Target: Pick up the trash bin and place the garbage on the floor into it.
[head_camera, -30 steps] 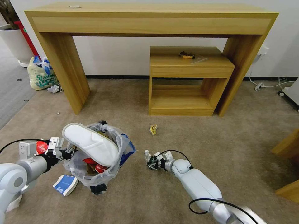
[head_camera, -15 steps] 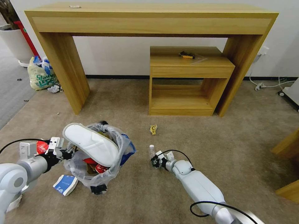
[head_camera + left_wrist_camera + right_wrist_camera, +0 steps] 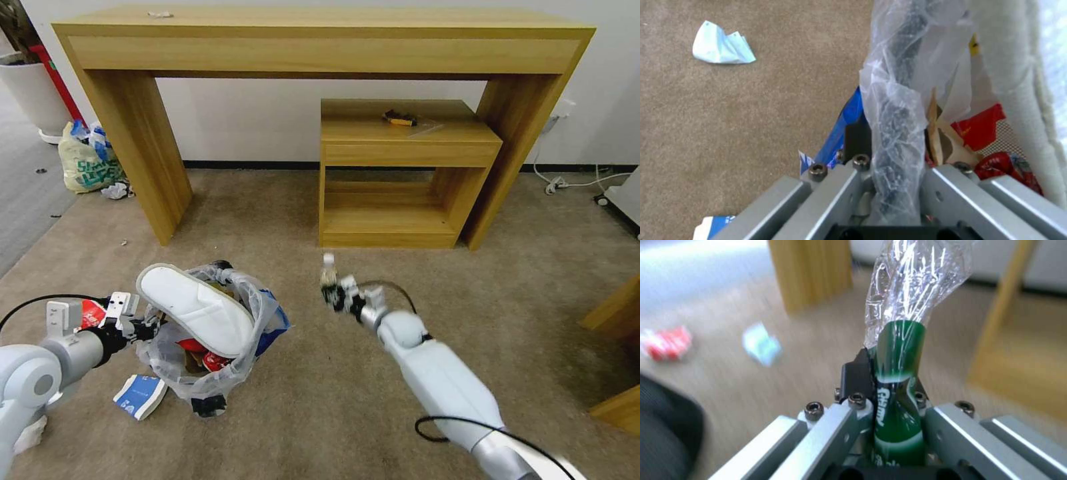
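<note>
Office-like room: carpet floor (image 3: 267,220), wooden console table (image 3: 320,40), potted plant (image 3: 27,80).

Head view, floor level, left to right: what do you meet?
Left gripper on the rim of the trash bin → slipper on top of it → bottle held in the right gripper.

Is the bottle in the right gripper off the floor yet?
Yes, lifted. The right gripper is shut on the bottle, which stands upright above the carpet in the head view.
</note>
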You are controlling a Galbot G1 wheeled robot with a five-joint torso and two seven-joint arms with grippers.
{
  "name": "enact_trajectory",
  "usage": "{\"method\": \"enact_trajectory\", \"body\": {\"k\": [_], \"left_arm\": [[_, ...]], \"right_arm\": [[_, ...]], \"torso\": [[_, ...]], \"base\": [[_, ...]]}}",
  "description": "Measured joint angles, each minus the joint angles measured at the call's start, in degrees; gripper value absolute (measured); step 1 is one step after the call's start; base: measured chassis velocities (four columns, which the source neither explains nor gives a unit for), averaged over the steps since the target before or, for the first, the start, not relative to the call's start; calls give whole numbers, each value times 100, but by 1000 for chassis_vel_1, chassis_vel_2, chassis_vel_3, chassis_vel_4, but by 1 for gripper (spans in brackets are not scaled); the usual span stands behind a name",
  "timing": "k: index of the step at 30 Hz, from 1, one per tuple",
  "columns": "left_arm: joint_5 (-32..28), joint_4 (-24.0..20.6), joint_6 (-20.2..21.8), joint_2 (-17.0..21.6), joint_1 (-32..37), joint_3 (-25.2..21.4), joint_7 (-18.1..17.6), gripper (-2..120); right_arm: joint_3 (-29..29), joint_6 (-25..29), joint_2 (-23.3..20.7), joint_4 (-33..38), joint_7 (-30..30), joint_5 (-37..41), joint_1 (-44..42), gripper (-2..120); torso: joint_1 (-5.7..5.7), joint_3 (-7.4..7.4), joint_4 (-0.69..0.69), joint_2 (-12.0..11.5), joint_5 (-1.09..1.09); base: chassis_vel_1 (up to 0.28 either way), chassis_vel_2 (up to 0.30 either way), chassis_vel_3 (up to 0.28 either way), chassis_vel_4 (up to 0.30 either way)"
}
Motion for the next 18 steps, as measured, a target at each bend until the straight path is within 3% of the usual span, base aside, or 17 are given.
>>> {"method": "enact_trajectory", "body": {"k": [1, 6, 12, 18], "left_arm": [[0, 0, 0, 0, 0, 0, 0, 0], [-33, 189, 0, 159, -133, 121, -2, 0], [-70, 296, 0, 283, -258, 325, -2, 0], [-222, 319, -1, 394, -303, 447, -36, 0]], "right_arm": [[0, 0, 0, 0, 0, 0, 0, 1], [-365, -413, -54, 1283, 4, 684, 386, 1], [-757, -719, -45, 2004, 37, 1017, 552, 1], [-1768, -933, -145, 2666, 31, 1231, 664, 1]], "torso": [[0, 0, 0, 0, 0], [0, -1, 2, 0, -1], [0, -1, -1, 0, -1], [0, -1, 0, 0, -1]], "base": [[0, 0, 0, 0], [0, 0, 0, 0], [0, 0, 0, 0], [0, 0, 0, 0]]}}
